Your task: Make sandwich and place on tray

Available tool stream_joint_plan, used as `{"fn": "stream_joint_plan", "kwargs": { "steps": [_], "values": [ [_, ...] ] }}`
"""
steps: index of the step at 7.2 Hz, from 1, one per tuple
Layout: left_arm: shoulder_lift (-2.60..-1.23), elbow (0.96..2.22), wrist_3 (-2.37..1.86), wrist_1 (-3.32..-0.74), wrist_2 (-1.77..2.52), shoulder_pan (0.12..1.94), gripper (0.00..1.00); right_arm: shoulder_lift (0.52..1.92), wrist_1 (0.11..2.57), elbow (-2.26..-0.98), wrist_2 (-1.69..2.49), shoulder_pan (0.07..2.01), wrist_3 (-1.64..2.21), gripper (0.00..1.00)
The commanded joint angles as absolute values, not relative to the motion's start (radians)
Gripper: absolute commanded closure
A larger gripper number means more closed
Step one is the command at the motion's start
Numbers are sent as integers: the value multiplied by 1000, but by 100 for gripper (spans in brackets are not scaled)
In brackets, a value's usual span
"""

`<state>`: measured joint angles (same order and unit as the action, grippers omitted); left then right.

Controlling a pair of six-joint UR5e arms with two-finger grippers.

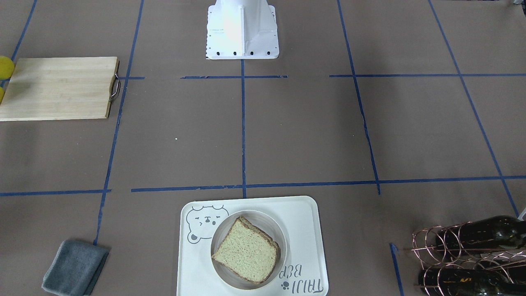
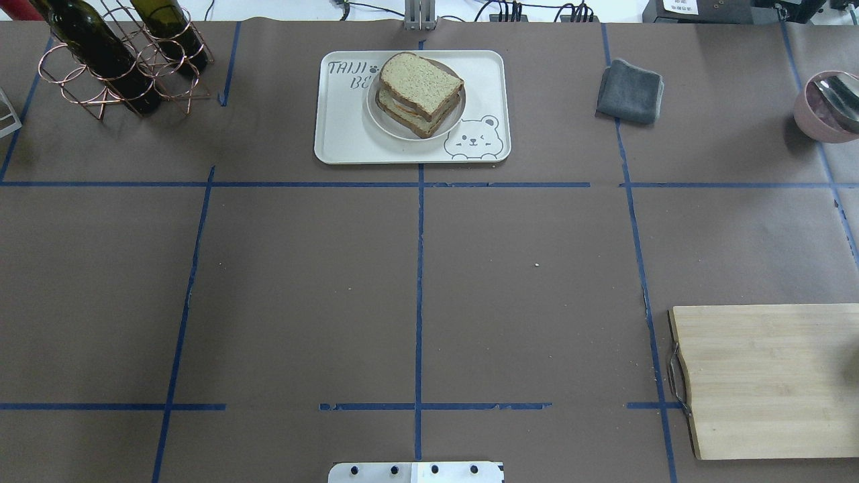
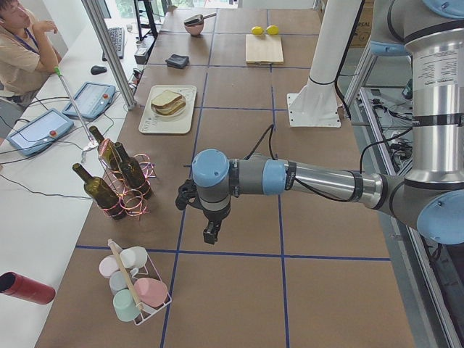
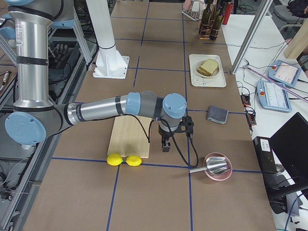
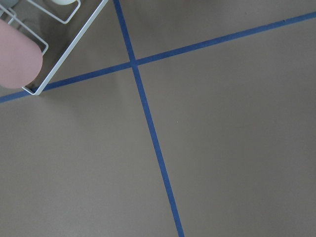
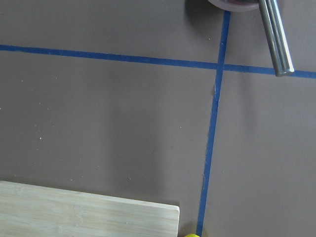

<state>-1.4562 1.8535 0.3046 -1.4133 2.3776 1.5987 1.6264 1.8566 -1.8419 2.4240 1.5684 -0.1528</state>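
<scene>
The sandwich [image 2: 419, 94], two stacked slices of speckled brown bread, lies on a small round white plate [image 2: 392, 127] on the cream bear tray [image 2: 335, 137] at the table's far middle. Only a thin pale layer shows between the slices. It also shows in the front-facing view [image 1: 246, 250] on the tray [image 1: 304, 213]. My left gripper [image 3: 210, 232] hangs over bare table near the wine rack, far from the tray. My right gripper [image 4: 165, 146] hangs beside the cutting board's edge. Whether either is open or shut I cannot tell.
A wooden cutting board [image 2: 765, 379] lies at the near right, with two lemons [image 4: 122, 160] by it. A grey cloth [image 2: 629, 92] and a pink bowl with a metal spoon [image 2: 829, 104] are at the far right. A copper wine rack with bottles [image 2: 114, 60] stands at the far left. A cup rack [image 3: 134, 286] stands beyond it.
</scene>
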Motion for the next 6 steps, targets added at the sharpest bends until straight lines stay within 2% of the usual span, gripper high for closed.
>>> {"fn": "stream_joint_plan", "kwargs": {
  "steps": [1, 4, 6],
  "values": [
    [-1501, 1847, 304, -1425, 2289, 1682, 0, 1625, 1809, -1836, 2419, 1560, -137, 0],
    [-1597, 1755, 305, -1420, 2272, 1677, 0, 1599, 1787, -1790, 2416, 1560, -140, 0],
    [-1597, 1781, 310, -1265, 2281, 1680, 0, 1624, 1723, -1774, 2416, 1562, -140, 0]
  ]
}}
